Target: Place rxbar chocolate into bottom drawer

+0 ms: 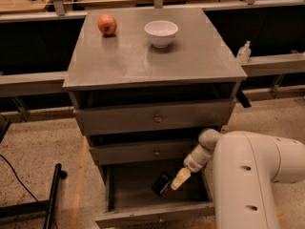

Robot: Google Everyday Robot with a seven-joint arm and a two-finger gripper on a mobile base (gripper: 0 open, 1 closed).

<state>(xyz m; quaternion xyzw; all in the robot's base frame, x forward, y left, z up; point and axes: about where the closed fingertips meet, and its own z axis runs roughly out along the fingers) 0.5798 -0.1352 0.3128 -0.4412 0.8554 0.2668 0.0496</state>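
The bottom drawer [143,214] of the grey cabinet is pulled open. The rxbar chocolate [161,183], a small black bar, is inside it near the middle, tilted. My gripper [179,179] reaches down into the drawer from the right, its pale tip at the bar's right end. I cannot tell whether it holds the bar or not. The bulky white arm [252,175] fills the lower right.
The two upper drawers with round knobs [157,119] are slightly ajar. A red apple [107,25] and a white bowl [161,32] stand on the cabinet top. A small bottle [243,52] sits on a ledge to the right. A black stand [51,199] is at lower left.
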